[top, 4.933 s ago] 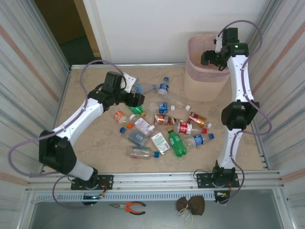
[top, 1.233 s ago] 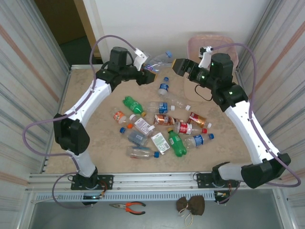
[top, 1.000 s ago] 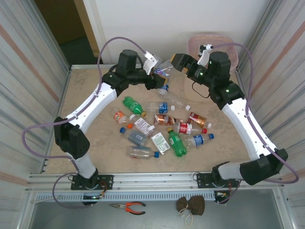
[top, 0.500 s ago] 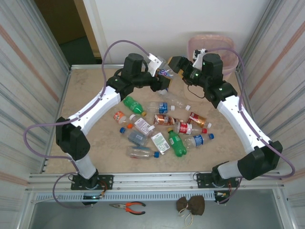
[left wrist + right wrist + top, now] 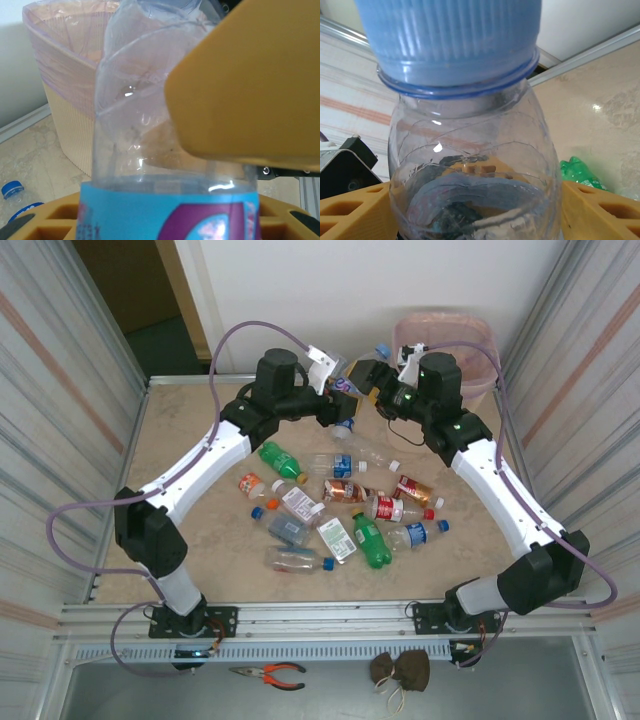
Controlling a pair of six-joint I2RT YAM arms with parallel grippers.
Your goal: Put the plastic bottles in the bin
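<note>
- Clear plastic bottle (image 5: 145,125), blue label and blue ribbed cap: held in the air between both arms, near the bin, above the table's far edge
- Left gripper (image 5: 336,406), yellow fingers: clamped on the bottle's labelled body
- Right gripper (image 5: 367,380): jaws flank the bottle's neck end; contact cannot be told
- Pale pink lattice-banded plastic bin (image 5: 450,318): far right corner
- Other small plastic bottles (image 5: 371,540): scattered mid-table on the beige marbled tabletop (image 5: 220,560)
</note>
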